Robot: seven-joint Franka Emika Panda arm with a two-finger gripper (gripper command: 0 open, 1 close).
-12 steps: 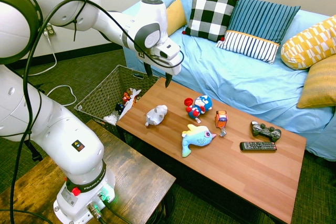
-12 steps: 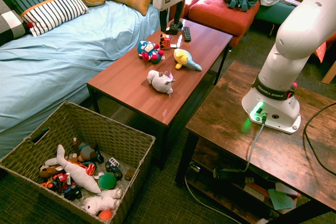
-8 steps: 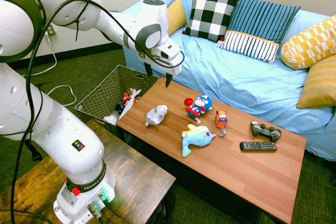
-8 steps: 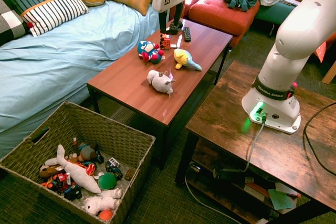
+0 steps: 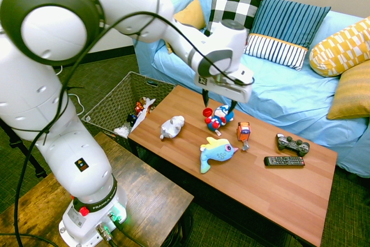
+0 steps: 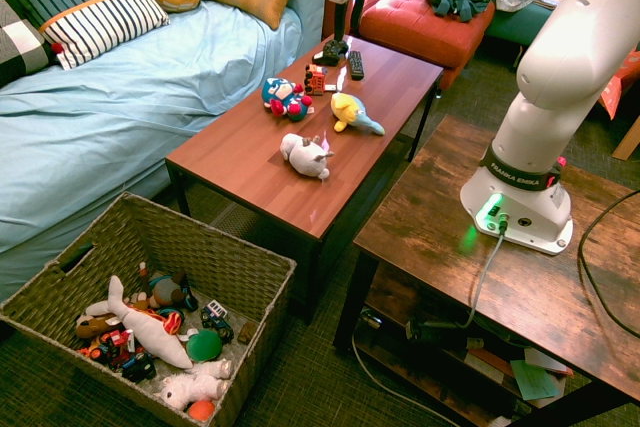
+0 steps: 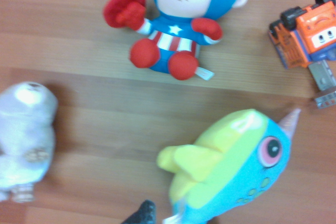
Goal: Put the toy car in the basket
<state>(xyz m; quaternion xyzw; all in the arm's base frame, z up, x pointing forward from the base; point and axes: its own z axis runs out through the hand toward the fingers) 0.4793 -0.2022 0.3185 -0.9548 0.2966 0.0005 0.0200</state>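
First exterior view: the white arm reaches in from the left over the wooden bench. The gripper points straight down, fingers spread and holding nothing, hovering above the yellow-and-blue plush fish. The toy car, small and orange, stands on the bench just beside the plush figure, on its sofa-side right, apart from the gripper. The yellow-and-blue plush fish lies nearer the bench's front edge; a white plush animal lies toward the bench's left end. A grey game controller and a black remote sit further right. The basket stands on the floor off the bench's left end, with toys inside.

Second exterior view: gripper at the top of the picture, above the bench. The toy car sits between the plush figure and the remote. The basket is in the foreground on the floor, well apart from the car, holding several toys.

Wrist view: the toy car shows at the edge, resting on the bench, near the plush figure and the fish. The white plush is blurred.
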